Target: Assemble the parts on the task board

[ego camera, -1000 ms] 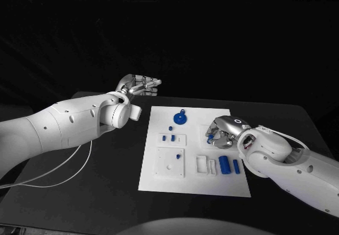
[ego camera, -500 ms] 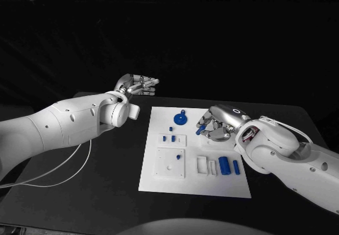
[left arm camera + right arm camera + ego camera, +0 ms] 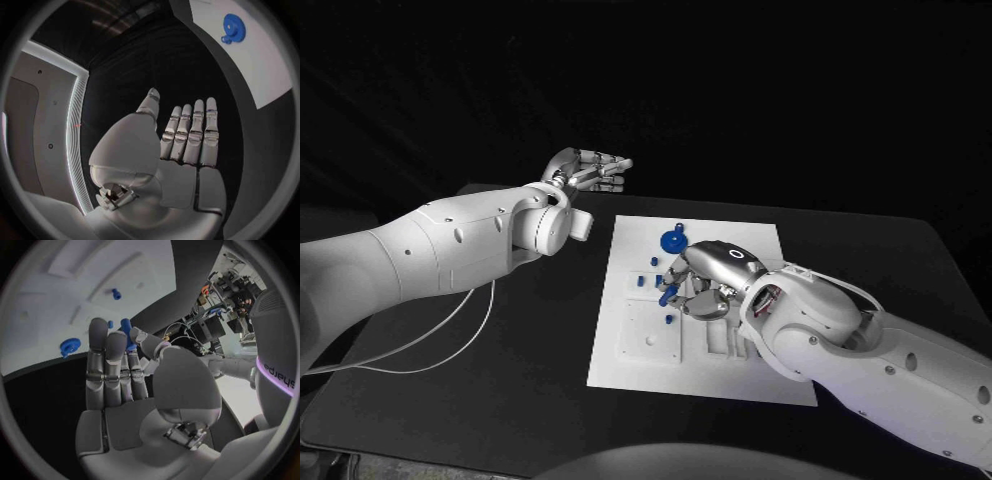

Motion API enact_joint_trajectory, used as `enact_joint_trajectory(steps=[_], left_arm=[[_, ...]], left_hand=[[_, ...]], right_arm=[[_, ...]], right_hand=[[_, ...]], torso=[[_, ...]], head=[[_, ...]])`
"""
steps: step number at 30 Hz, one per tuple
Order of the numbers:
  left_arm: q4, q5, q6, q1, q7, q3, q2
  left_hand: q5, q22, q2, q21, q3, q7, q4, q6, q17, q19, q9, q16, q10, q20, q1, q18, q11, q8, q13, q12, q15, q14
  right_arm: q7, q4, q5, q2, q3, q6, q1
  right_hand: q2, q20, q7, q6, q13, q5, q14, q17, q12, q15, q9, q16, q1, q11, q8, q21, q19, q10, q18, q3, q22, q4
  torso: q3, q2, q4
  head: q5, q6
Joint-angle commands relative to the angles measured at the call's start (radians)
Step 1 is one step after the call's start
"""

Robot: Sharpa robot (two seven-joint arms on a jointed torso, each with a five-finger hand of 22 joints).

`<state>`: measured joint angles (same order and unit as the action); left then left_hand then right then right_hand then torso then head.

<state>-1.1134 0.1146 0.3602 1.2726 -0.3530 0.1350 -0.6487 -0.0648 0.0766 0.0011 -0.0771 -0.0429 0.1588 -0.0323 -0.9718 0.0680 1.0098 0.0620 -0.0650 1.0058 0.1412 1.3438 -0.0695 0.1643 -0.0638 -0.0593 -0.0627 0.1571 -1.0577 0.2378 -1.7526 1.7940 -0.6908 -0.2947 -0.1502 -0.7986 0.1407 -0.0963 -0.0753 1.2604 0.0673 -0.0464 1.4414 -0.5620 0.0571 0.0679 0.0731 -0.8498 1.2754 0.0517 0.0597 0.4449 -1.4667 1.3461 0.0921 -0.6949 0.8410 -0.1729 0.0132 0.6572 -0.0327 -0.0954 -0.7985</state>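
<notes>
Right hand (image 3: 708,283) pinching a blue peg (image 3: 666,291) over my task board (image 3: 733,382) (left hand (image 3: 589,172) spread, idle), most parts look unplaced.

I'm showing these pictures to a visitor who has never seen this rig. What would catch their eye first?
Most striking is the right hand over the middle of the white task board, pinching a small blue part between thumb and fingers. Next comes the left hand, raised off the board's far left corner, holding nothing. Then the round blue part near the board's far edge.
</notes>
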Motion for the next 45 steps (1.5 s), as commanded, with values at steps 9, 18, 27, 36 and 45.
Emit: enact_joint_trajectory(steps=[9,18,27,36,45], left_arm=[[-0.012,-0.002,-0.030,-0.001,-0.011,-0.001,0.018],[-0.005,-0.001,-0.036,-0.001,-0.014,-0.001,0.023],[-0.005,-0.001,-0.035,-0.001,-0.013,-0.001,0.022],[-0.005,-0.001,-0.035,-0.001,-0.012,-0.001,0.021],[-0.004,-0.001,-0.034,-0.001,-0.011,-0.001,0.022]], left_hand=[[-0.006,0.000,0.012,-0.006,-0.007,0.001,0.001,-0.008,0.000,0.006,0.000,0.002,0.008,0.000,0.001,-0.013,0.000,-0.001,0.001,-0.004,-0.003,-0.006],[-0.005,-0.001,0.011,-0.006,-0.011,0.000,0.003,-0.011,-0.001,0.005,0.000,0.003,0.008,0.000,0.001,-0.013,0.000,-0.002,0.001,-0.004,-0.002,-0.004],[-0.005,-0.001,0.011,-0.006,-0.011,0.000,0.003,-0.011,-0.001,0.005,0.000,0.003,0.008,0.000,0.001,-0.013,0.000,-0.002,0.001,-0.004,-0.002,-0.004],[-0.005,-0.001,0.011,-0.006,-0.011,0.000,0.003,-0.011,-0.001,0.005,0.000,0.003,0.008,0.000,0.001,-0.013,0.000,-0.002,0.001,-0.004,-0.002,-0.004],[-0.006,-0.001,0.011,-0.006,-0.011,0.001,0.004,-0.011,-0.001,0.005,0.000,0.003,0.007,0.001,0.001,-0.013,0.000,-0.001,0.001,-0.004,-0.003,-0.003]], right_arm=[[-0.043,0.019,0.045,0.051,0.074,-0.012,0.015],[-0.025,0.037,0.096,0.056,0.107,-0.019,0.026],[0.003,0.043,0.119,0.053,0.111,0.009,0.028],[0.019,0.046,0.142,0.056,0.112,0.008,0.029],[0.025,0.053,0.151,0.065,0.116,0.043,0.029]], right_hand=[[-0.015,-0.002,-0.002,0.002,0.001,-0.005,0.000,-0.002,0.004,0.006,0.002,0.008,0.000,-0.038,0.005,-0.001,0.001,0.043,0.016,0.006,0.004,-0.007],[-0.014,-0.002,-0.001,0.004,0.001,-0.006,0.000,-0.004,0.004,0.006,0.002,0.008,0.001,-0.038,0.005,-0.002,0.000,0.044,0.016,0.004,0.008,-0.012],[-0.012,-0.002,-0.001,0.006,0.001,-0.006,0.000,-0.005,0.004,0.006,0.002,0.008,-0.002,-0.038,0.005,-0.003,0.001,0.046,0.017,-0.001,0.014,-0.014],[-0.012,-0.002,0.000,0.007,0.001,-0.006,0.000,-0.006,0.004,0.006,0.002,0.008,-0.003,-0.038,0.005,-0.003,0.001,0.047,0.017,-0.001,0.018,-0.015],[-0.012,-0.002,0.000,0.007,0.001,-0.006,-0.001,-0.007,0.004,0.006,0.002,0.009,-0.003,-0.038,0.004,-0.004,0.003,0.047,0.017,-0.003,0.023,-0.017]], torso=[[0.0012,-0.001,0.0001],[-0.0008,0.000,0.0003],[-0.0008,0.000,0.0025],[-0.0011,0.000,0.0001],[0.0002,0.000,-0.0005]], head=[[-0.024,-0.009],[-0.027,-0.012],[-0.029,-0.013],[-0.028,-0.014],[-0.028,-0.015]])
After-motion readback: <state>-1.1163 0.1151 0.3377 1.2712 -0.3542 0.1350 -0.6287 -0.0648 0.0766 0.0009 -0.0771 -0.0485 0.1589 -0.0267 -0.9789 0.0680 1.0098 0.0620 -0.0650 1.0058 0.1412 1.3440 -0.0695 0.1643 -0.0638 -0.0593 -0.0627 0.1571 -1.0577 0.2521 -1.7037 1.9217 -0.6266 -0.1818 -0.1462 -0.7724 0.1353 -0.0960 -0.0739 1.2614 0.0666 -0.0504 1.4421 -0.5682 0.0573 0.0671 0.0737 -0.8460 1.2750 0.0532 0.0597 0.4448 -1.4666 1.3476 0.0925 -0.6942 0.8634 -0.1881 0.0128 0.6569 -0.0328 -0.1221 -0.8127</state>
